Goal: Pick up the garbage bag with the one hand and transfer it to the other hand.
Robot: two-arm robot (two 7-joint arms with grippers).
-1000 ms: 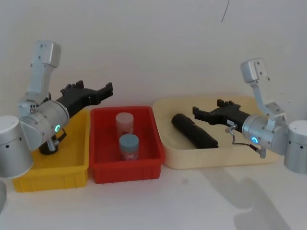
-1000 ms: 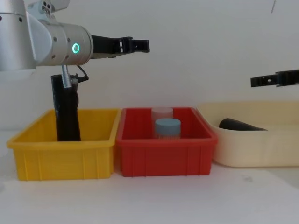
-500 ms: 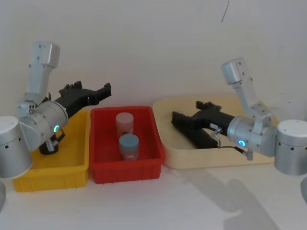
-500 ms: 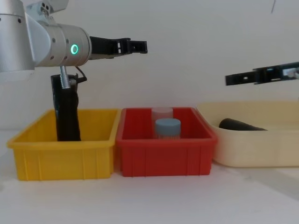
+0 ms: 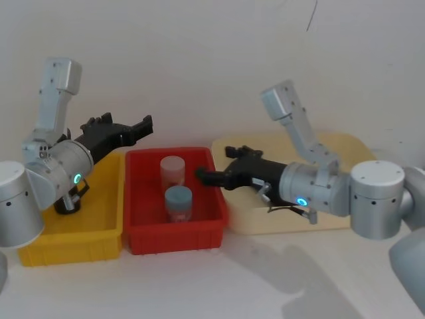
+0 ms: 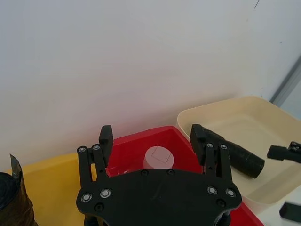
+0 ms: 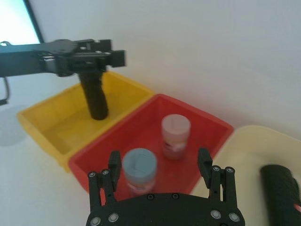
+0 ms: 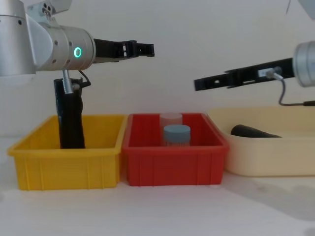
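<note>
Garbage bag (image 8: 71, 123): black plastic roll, cylindrical, stood upright in yellow bin (image 8: 64, 167), overtopping its wall.
Left gripper (image 6: 151, 134): spread, held nothing.
Right gripper (image 7: 159, 157): spread, held nothing.

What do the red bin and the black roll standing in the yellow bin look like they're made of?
Red rectangular bin: probably moulded plastic, smooth with a slight sheen and a thick rim. Upright black roll: likely thin plastic film wound tight, matt, its top edge crinkled and uneven.
</note>
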